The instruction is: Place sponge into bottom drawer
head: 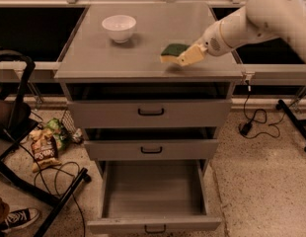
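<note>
The sponge (172,51), dark green on pale yellow foam, is at the right front of the grey cabinet's top (118,58). My gripper (186,57) reaches in from the right and is shut on the sponge's right end, holding it just above the top. The bottom drawer (153,224) is pulled out toward me, and its grey inside shows nothing in it. It lies below and slightly left of the gripper.
A white bowl (119,27) stands at the back left of the cabinet top. The top drawer (151,112) and middle drawer (151,150) sit above the open one. A black stand (24,132), snack bags (44,149), cables and a shoe (17,218) lie on the floor at left.
</note>
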